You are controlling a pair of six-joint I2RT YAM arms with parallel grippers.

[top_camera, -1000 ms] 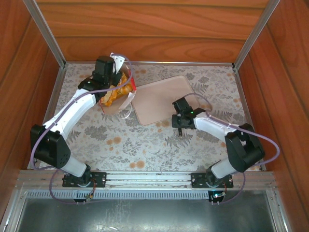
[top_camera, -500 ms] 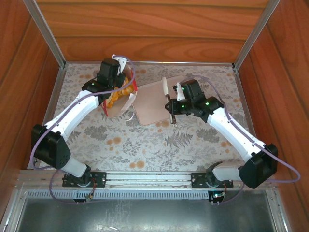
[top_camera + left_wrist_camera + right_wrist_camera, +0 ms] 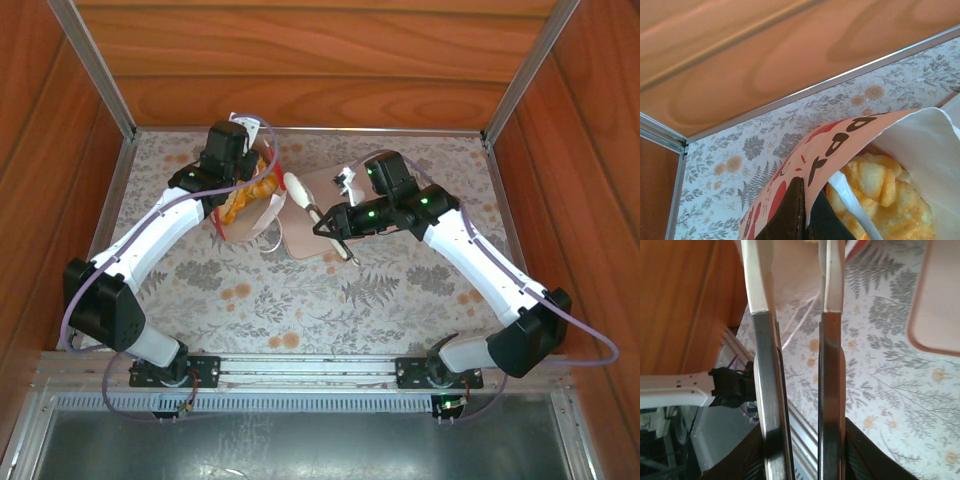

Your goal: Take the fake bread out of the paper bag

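so the table has that flowery cloth on it, and the biggest thing on it is the flat beige tray, sitting around the middle toward the far edge, with nothing on it as far as I can see. Next to it, toward the far left corner, is the paper bag, leaning over a bit with its mouth open, its near side touching or just about touching the tray's left edge. The left gripper is clenched on the bag's rim, pinching the red-patterned paper between its dark fingers to hold the mouth open. The right gripper is out over the tray's left edge, pointed at the bag, fingers a little apart with a pair of white-tipped tongs between them, and it hasn't gone in yet. The fake bread is all piled inside the bag, glossy golden lumps right under the rim; I can't count them. Progress-wise I'd call it barely started: bag is held open, but none of the bread is out on the table or tray, so every piece is left to fetch
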